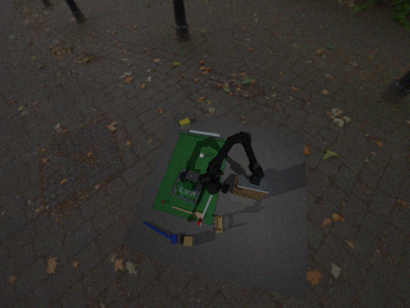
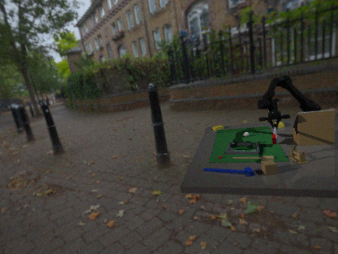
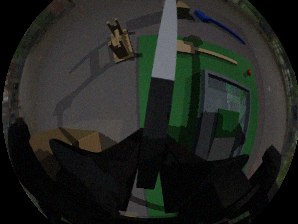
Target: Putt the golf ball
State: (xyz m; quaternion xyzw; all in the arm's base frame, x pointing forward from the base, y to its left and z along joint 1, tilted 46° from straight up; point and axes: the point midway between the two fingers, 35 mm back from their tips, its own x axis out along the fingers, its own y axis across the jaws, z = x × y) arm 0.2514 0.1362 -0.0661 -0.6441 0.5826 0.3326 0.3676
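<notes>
Putter (image 2: pixel 274 136) is hanging red head down above the green mat (image 2: pixel 225 145); we are finding the jaws clamped on its shaft. We are reading no markings.

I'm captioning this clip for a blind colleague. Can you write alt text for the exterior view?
A black robot arm's gripper holds the red putter hanging head-down over a green mat, right of a white golf ball. A blue putter and wooden blocks lie on the grey platform, on a leaf-strewn pavement with bollards.
</notes>
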